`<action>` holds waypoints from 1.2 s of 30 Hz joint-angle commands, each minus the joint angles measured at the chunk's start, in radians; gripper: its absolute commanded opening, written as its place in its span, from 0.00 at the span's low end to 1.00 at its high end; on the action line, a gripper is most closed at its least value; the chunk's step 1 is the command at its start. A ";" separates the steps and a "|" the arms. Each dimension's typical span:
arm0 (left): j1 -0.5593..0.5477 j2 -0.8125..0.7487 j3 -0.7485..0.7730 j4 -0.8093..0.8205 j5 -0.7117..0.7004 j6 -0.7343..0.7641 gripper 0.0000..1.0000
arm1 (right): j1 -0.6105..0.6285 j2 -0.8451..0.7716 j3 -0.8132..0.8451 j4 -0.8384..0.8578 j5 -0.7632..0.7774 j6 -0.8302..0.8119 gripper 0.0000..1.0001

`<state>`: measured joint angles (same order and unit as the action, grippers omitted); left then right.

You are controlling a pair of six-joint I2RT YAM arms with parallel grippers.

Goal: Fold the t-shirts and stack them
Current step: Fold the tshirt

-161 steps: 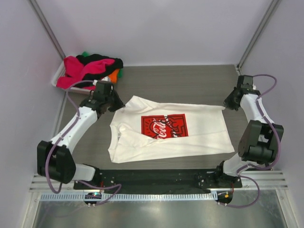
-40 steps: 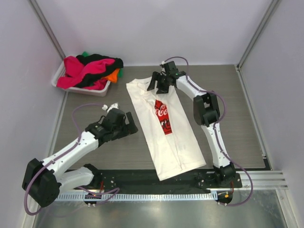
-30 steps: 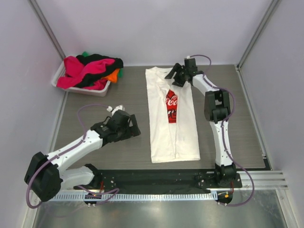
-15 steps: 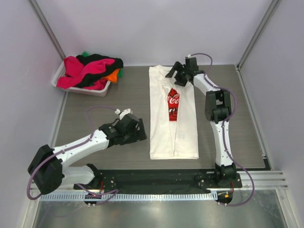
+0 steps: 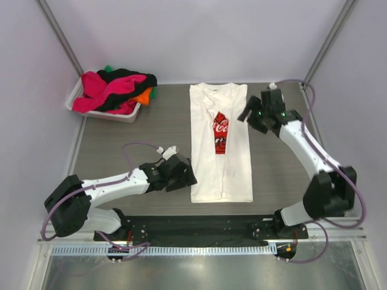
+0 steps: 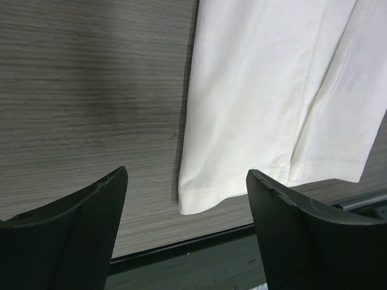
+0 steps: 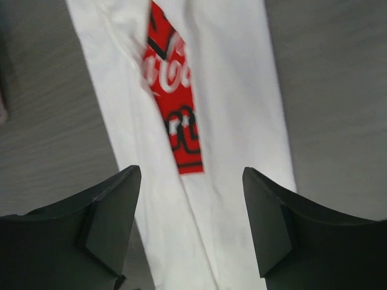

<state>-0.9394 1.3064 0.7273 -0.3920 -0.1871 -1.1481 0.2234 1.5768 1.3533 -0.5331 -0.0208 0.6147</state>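
Tabletop [image 5: 284, 175] of grey wood-grain laminate carries the work. Down its middle lies the white Coca-Cola t-shirt [image 5: 233, 157], soft cotton already folded lengthwise into a long narrow strip, collar at the far end and hem toward the arm bases. That shape suggests the sides are turned in and the crosswise fold comes next.

At the far left corner, a small white plastic bin [image 5: 109, 115] holds the other tees [image 5: 115, 84] in a rumpled heap of magenta, black, orange and green, waiting their turn.

The right gripper [image 5: 249, 116] hangs just beside the strip's right edge near the chest, fingers spread and holding nothing. The left gripper [image 5: 187, 174] sits low by the near left side of the strip, also spread wide. Its wrist view shows the stitched hem corner [image 6: 196, 202] lying flat between the dark textured pads, apparently lined up for a pinch.

The red print [image 5: 220, 133] shows only as a thin sliver, pinched between the folded flaps.
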 commanded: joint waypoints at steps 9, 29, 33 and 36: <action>-0.110 0.094 -0.043 0.140 -0.055 -0.150 0.68 | 0.092 -0.590 -0.767 -0.182 0.068 0.221 0.56; -0.191 0.117 -0.114 0.194 -0.133 -0.246 0.45 | 0.343 -0.778 -1.005 -0.173 0.091 0.461 0.21; -0.193 0.142 -0.103 0.202 -0.137 -0.242 0.19 | 0.344 -0.781 -1.005 -0.173 0.093 0.461 0.12; -0.197 0.140 -0.100 0.200 -0.141 -0.237 0.00 | 0.344 -0.785 -1.002 -0.179 0.088 0.458 0.01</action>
<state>-1.1271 1.4380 0.6250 -0.1928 -0.2955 -1.3846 0.5610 0.8043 0.3603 -0.7044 0.0498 1.0557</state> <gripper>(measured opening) 0.032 0.056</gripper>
